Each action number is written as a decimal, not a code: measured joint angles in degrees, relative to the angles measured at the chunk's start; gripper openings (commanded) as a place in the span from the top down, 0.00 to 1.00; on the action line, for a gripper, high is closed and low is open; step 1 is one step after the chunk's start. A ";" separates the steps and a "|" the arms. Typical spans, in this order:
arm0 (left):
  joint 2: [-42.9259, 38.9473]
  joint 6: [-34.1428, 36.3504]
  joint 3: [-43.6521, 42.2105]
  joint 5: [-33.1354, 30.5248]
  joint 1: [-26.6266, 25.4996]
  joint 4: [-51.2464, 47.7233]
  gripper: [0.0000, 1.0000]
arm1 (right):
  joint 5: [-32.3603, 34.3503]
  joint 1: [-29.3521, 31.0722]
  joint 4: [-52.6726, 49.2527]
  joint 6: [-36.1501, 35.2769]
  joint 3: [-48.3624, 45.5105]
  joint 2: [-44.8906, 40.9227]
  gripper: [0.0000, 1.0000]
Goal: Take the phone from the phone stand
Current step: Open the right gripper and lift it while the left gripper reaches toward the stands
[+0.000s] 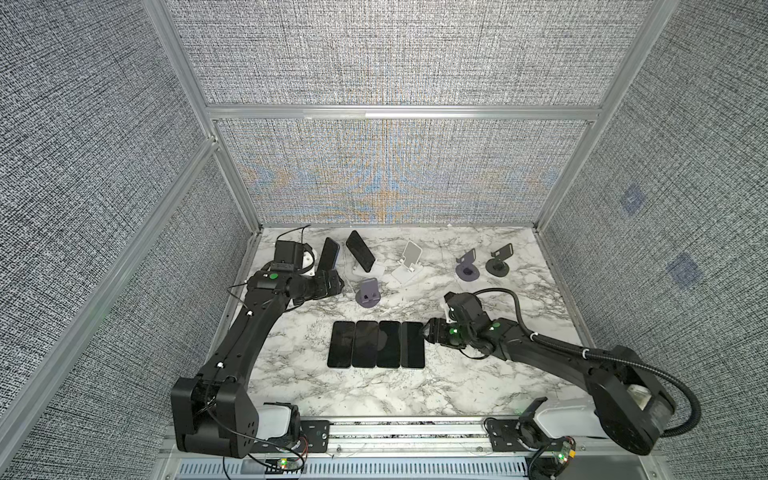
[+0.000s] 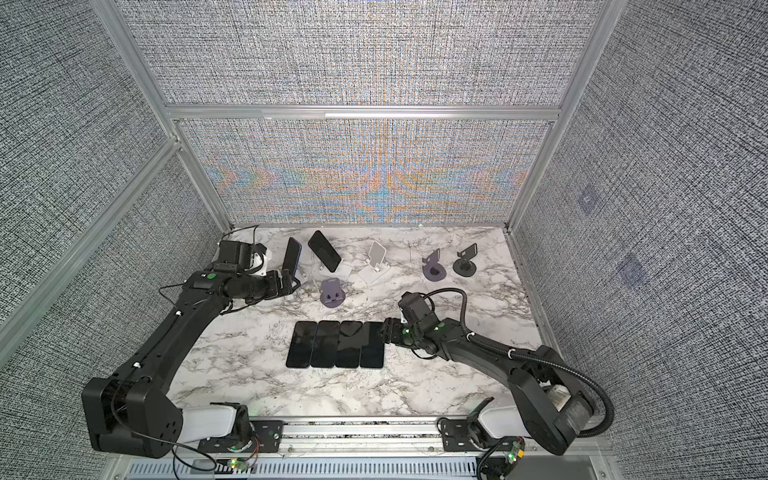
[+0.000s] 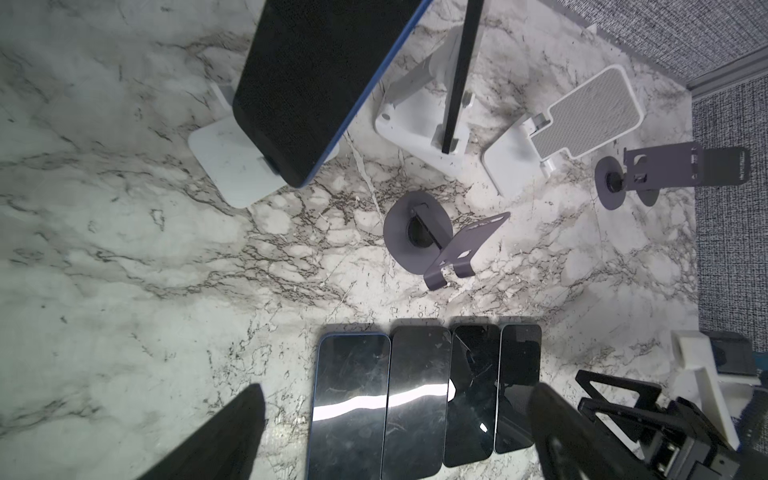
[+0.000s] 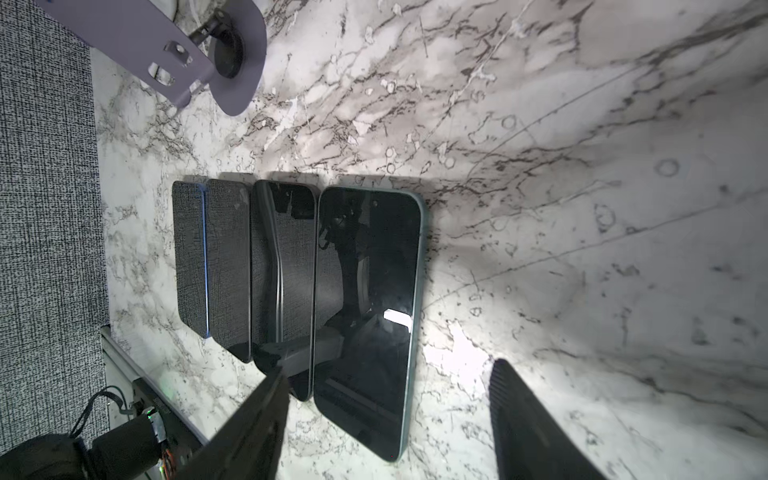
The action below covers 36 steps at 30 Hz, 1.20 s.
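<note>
Currently your left fingers (image 3: 232, 432) are spread wide with nothing between them. They hang over the table (image 1: 457, 386) close to the blue-rimmed phone (image 3: 316, 83) but not touching it.

That phone is on its white stand (image 3: 224, 166) at the back left of the table. It leans back at a steep tilt with its lower edge in the stand's lip. Its screen is dark and a thin blue rim runs along its side. In both top views it looks like a narrow dark slab just past your left wrist.

Just beside it, a second phone (image 1: 360, 250), all black, leans on its own white stand (image 3: 411, 129). A purple stand (image 1: 368, 291) sits a little nearer to you.

Your right fingers (image 4: 532, 424) are also apart and grip nothing. They are low at the right end of a row of four phones (image 1: 376, 344) lying flat, screens up and edge to edge, mid-table. One end of the nearest phone (image 4: 365, 311) lies between the fingers, with a clear gap on one side.
</note>
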 measured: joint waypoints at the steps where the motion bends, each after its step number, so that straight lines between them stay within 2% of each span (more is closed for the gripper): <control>1: -0.22 0.37 0.48 -0.33 0.20 0.07 0.03 | 0.00 -0.31 -0.13 -0.48 -0.26 -0.79 0.34; 6: -1.46 5.49 1.22 -0.81 0.66 1.70 0.01 | 0.13 -1.62 -0.39 -2.69 -0.74 -2.73 0.34; 10: -0.33 14.10 5.03 1.25 0.72 1.27 0.01 | -1.16 -3.17 -0.42 -4.94 -0.63 -2.69 0.34; 14: 3.80 23.65 9.31 1.86 1.01 0.24 0.01 | -3.58 -4.94 -0.42 -6.97 0.50 -1.66 0.34; 19: 12.04 31.58 14.34 4.24 3.43 -0.98 0.01 | -6.40 -6.23 -0.52 -9.29 2.19 -2.56 0.34; 26: 20.09 38.21 19.10 7.85 4.85 1.36 0.01 | -7.21 -8.68 -5.53 -12.39 1.77 -10.82 0.34; 32: 27.56 40.54 26.93 11.08 7.15 1.62 0.01 | -6.36 -12.52 -10.03 -13.11 -2.64 -19.21 0.34; 36: 30.69 42.38 30.99 12.31 8.15 0.44 0.01 | -6.80 -15.39 -12.02 -13.25 -3.85 -21.16 0.34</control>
